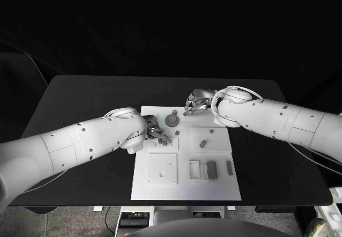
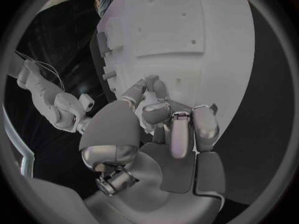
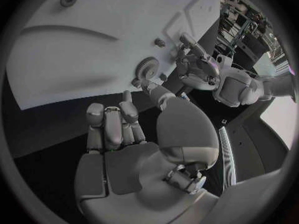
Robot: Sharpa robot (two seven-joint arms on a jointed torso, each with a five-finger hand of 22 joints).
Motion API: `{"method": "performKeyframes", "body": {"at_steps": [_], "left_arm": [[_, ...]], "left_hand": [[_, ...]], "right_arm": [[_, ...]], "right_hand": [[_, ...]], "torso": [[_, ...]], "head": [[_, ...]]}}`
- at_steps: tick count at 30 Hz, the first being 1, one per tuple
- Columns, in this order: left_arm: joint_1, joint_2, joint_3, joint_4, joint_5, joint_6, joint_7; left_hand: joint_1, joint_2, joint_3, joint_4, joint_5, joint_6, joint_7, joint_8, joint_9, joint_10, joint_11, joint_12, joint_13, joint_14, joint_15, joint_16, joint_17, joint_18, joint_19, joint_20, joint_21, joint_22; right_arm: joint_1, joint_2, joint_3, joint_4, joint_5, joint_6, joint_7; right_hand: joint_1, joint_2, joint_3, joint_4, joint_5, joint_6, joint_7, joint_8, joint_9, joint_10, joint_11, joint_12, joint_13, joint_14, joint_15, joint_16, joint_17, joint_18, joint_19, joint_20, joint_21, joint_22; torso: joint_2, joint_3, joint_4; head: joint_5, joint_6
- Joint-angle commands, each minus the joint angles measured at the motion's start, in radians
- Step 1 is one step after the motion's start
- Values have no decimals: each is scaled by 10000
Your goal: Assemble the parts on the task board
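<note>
Left hand [image 1: 155, 132] is down on the task board [image 1: 214, 190], fingers curled onto a raised block – can't tell if they pinch a part, the palm hides it. The gear [image 1: 172, 120] lies flat just beyond its fingertips. Right hand [image 1: 195, 102] hovers at the board's far edge, fingers close together, nothing held – gear sits just past them. Some small grey parts lie right by the left fingers.
</note>
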Motion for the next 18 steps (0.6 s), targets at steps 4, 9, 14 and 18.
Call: {"method": "performKeyframes", "body": {"at_steps": [4, 9, 14, 18], "left_arm": [[2, -109, 221, 64, 330, -3, 237], [16, -282, 632, 143, 477, -84, 245], [174, -500, 842, 255, 809, -97, 235], [376, -741, 944, 305, 913, -199, 299]], "left_hand": [[-88, -287, -16, 152, 2, 109, 123, -105, -1, 66, -85, 20, -4, 890, -58, -58, 27, 742, -19, -13, 1171, -17], [-177, -318, -38, 218, 3, 107, 128, -118, -2, 56, -79, 13, -7, 883, -57, -68, 28, 742, -24, -7, 1166, -21], [-210, -314, -39, 248, 5, 103, 130, -125, -3, 47, -77, 7, -10, 877, -56, -75, 27, 742, -29, -5, 1162, -24], [-193, -207, 49, 303, 24, -6, 154, -213, -31, -51, -58, -60, -40, 812, -53, -143, 9, 742, -76, -4, 1119, -47]], "right_arm": [[-6, -8, 3, -18, -84, 127, 21], [-6, -7, 3, -79, -84, 115, 31], [-7, -13, 3, -160, -84, 108, 36], [-7, -28, 3, -227, -84, 84, 44]], "right_hand": [[-83, -13, 59, 13, 30, 20, 93, -15, -13, 38, -22, 63, -12, 16, -60, 50, -4, 179, -48, -17, 111, -16], [-83, -13, 59, 13, 30, 20, 93, -15, -13, 38, -22, 64, -13, 7, -60, 47, -13, 179, -48, -17, 111, -16], [-84, -13, 60, 12, 30, 20, 93, -14, -13, 38, -22, 64, -13, 6, -60, 47, -15, 180, -48, -17, 112, -16], [-84, -13, 60, 12, 30, 20, 93, -14, -14, 39, -22, 64, -13, 21, -60, 53, 0, 180, -48, -17, 112, -16]], "torso": [[-7, -4, 9], [-14, -9, 12], [-19, -5, 14], [-6, -4, 6]], "head": [[-1, 90], [-7, 163], [-16, 290], [-22, 442]]}}
